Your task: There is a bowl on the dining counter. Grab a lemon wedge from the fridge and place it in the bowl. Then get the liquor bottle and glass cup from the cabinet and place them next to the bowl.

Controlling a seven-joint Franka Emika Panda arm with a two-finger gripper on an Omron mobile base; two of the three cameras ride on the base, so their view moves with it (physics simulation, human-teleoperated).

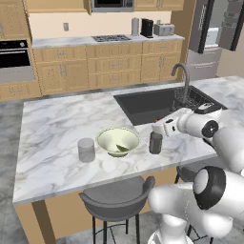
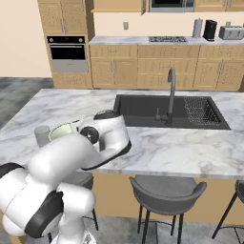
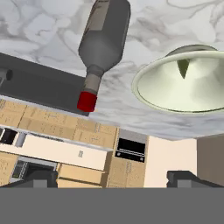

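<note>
We see the counter [image 1: 57,124] carrying the bowl, bottle and glass, with the fingers spread wide and holding nothing.

From largest to smallest: the marble counter spans the left base view, its dark sink [image 1: 152,105] at about 2 o'clock from the bowl [image 1: 118,141]. The pale bowl sits near the front edge with the lemon wedge [image 1: 122,148] inside. The liquor bottle [image 1: 155,141] stands upright just beside the bowl at 3 o'clock, and the glass cup [image 1: 86,149] stands near it at 9 o'clock. The fingers [image 3: 42,178] show as two dark tips well apart in the hand view, touching nothing. In the right base view the arm hides most of the bowl and all of the bottle. The hand view cuts off the bottle's base.
</note>
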